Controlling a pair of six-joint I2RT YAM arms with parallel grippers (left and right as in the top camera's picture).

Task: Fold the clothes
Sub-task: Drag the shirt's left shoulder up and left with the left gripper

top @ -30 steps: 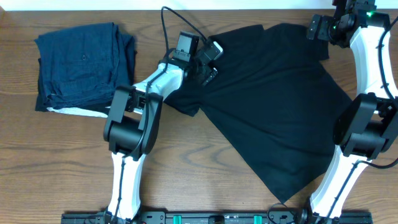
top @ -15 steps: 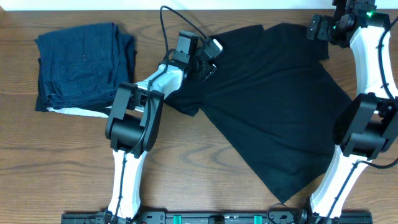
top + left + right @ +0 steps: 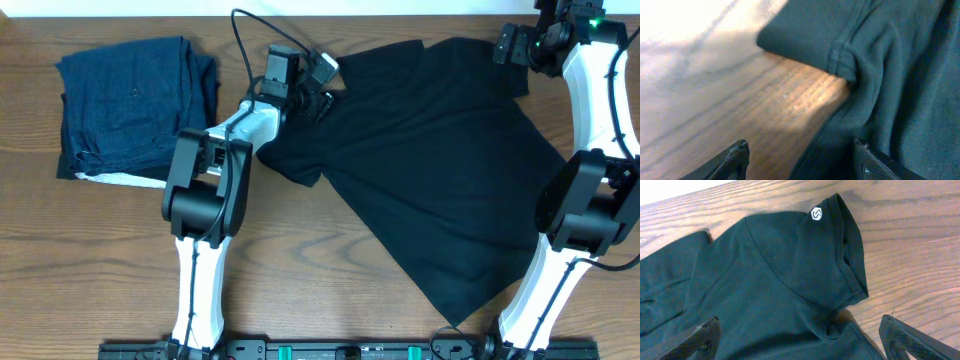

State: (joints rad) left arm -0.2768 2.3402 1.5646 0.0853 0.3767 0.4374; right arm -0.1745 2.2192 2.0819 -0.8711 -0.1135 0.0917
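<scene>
The clothes, a black T-shirt (image 3: 440, 150), lie spread and slanted across the middle and right of the table. My left gripper (image 3: 318, 92) is at the shirt's upper left corner. In the left wrist view its jaws (image 3: 801, 150) stand open and straddle the shirt's edge (image 3: 900, 75): one fingertip (image 3: 740, 152) is over bare wood, the other (image 3: 865, 155) over fabric. My right gripper (image 3: 512, 60) hovers at the shirt's far right corner, open wide (image 3: 800, 325) above a sleeve (image 3: 830, 255) with a small white logo (image 3: 815, 214). Nothing is held.
A folded pile of dark navy garments (image 3: 135, 100) with a white layer (image 3: 120, 180) beneath lies at the back left. A black cable (image 3: 240, 40) loops behind the left wrist. The table's far edge runs just behind both grippers.
My left gripper has slid left and slightly back along the shirt's upper left edge, and its jaws have narrowed a little. The right arm has not moved.
</scene>
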